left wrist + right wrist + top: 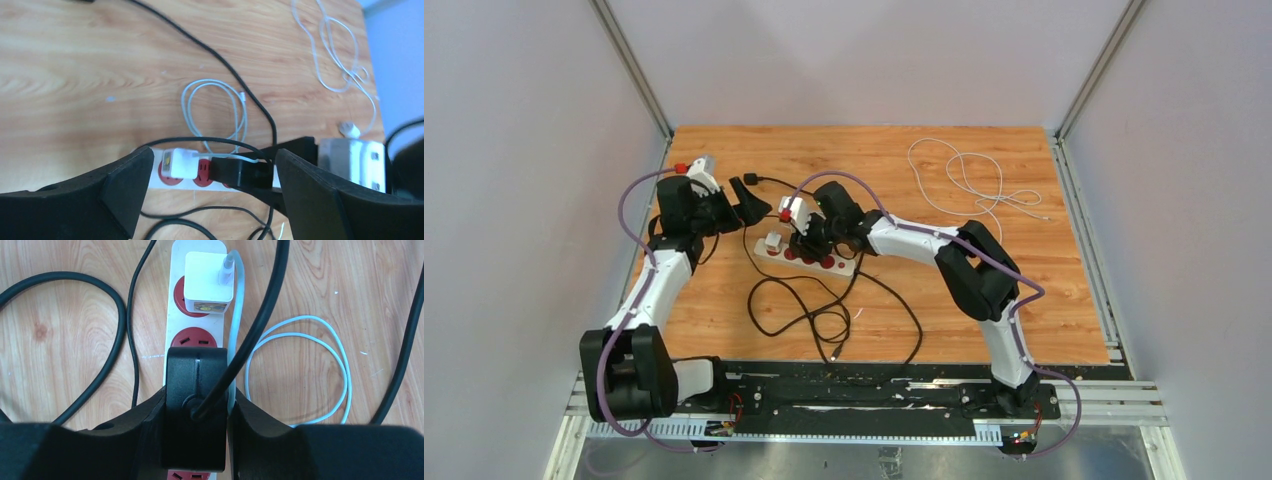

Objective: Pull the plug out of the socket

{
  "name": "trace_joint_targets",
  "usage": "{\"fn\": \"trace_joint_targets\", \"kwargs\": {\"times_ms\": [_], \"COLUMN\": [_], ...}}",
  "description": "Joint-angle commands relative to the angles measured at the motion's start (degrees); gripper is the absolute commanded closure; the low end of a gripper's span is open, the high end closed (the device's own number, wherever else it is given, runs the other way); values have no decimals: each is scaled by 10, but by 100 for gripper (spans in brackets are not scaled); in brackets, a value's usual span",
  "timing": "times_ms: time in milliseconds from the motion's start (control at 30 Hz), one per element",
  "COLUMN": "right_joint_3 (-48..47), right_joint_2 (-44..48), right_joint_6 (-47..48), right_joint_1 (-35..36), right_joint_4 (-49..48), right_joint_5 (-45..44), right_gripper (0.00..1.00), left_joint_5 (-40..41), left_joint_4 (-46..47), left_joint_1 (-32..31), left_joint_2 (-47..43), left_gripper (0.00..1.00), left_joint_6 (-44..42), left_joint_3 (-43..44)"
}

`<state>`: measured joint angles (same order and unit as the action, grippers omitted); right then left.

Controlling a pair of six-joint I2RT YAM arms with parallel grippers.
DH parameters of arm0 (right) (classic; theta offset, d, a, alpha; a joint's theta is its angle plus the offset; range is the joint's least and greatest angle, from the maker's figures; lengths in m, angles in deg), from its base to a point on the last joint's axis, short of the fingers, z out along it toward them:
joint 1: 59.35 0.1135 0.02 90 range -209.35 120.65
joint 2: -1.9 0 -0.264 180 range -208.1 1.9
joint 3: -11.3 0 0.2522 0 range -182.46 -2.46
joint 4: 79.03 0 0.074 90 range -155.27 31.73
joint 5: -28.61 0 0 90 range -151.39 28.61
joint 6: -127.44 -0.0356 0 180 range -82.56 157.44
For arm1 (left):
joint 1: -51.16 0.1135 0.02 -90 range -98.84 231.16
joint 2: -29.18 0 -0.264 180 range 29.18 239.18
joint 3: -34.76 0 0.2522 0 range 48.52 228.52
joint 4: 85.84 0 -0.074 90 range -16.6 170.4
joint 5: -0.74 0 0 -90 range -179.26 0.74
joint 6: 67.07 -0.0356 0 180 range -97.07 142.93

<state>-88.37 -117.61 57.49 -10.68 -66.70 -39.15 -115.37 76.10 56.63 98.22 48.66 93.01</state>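
The cream-white power strip (816,266) with red outlets lies mid-table; it also shows in the left wrist view (156,181) and the right wrist view (170,342). A black plug (196,405) with a black cord stands over its third outlet. My right gripper (197,400) is shut on the sides of that plug, seen too from the top (809,240). I cannot tell whether its pins are seated. A white charger cube (207,282) sits in the end outlet. My left gripper (749,205) is open and empty, just left of and behind the strip, facing it (214,167).
The strip's long black cord (814,310) lies in loops in front of it. The charger's white cable (300,375) coils beside the strip. A thin white cable (969,180) lies at the back right. Grey walls close in the left and right sides.
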Motion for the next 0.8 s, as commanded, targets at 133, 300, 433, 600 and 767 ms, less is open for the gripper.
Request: {"fn": "trace_joint_targets", "kwargs": {"times_ms": [133,300,433,600,767], "right_joint_3": [18,17,17,20,23], "right_joint_2": [25,23,22,26,28], "right_joint_6": [75,66,61,55,52], "right_joint_1": [-32,-33,-33,-33,-34], "right_joint_4": [84,85,85,84,79], "right_joint_5": [29,26,27,27,33], "right_gripper": [100,100,100,100,100], "left_joint_5": [-67,83,187,217,236], "left_joint_4": [-21,-90,-123,-112,-95], "left_joint_1": [-22,-117,-148,-162,-163], "left_joint_2": [-9,-3,-1,13,43], "left_gripper": [11,23,31,35,37], "left_joint_6": [-88,-96,-93,-95,-111], "left_joint_3": [1,17,19,8,11]}}
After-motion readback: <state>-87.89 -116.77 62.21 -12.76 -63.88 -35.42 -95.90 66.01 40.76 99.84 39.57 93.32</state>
